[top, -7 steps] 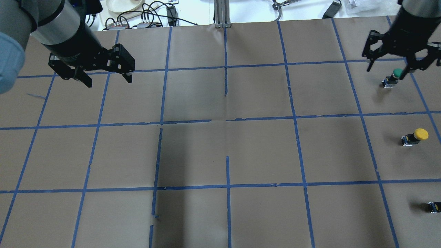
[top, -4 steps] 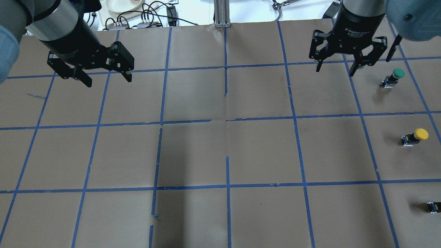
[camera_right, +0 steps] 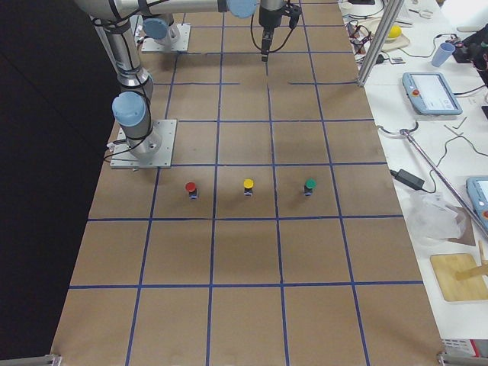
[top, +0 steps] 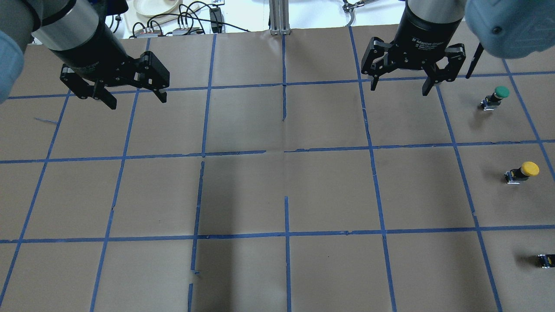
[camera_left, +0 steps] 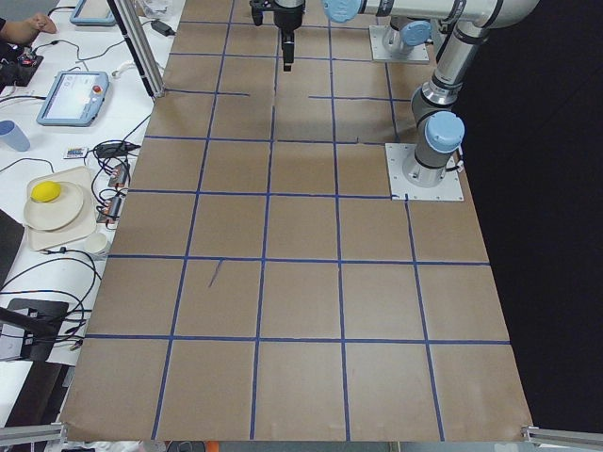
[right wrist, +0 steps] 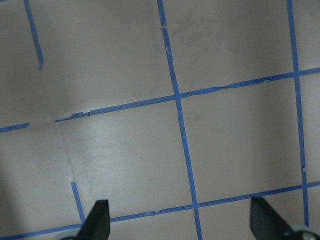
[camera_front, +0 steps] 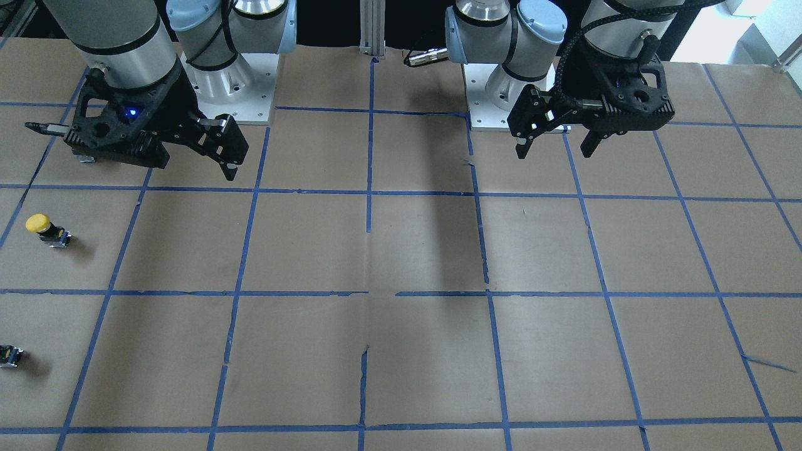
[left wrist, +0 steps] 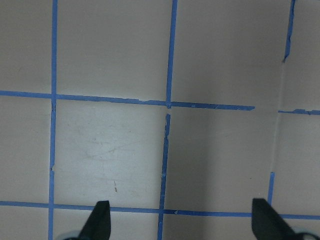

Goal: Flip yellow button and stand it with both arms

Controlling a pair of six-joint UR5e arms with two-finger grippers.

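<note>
Over the far left of the bench (top: 329, 190), the left pincer (top: 136, 100) hangs above the brown paper with its fingers spread wide. It holds nothing; its wrist camera shows only paper and blue tape lines between the tips.

Further right, past the middle tape line, the right pincer (top: 399, 89) hovers over the far row of squares. It is also spread and empty, with bare paper between its tips.

Right again, near the bench's right edge, three buttons sit in a row, each in its own square. The green button (top: 495, 97) is farthest from the robot and just to the right of the right pincer, though not touching it. The yellow button (top: 522, 172) is in the middle of the row, well apart from both pincers. From the right end of the bench it looks to be standing cap up. The red button (camera_right: 191, 189) is nearest the robot's base.
</note>
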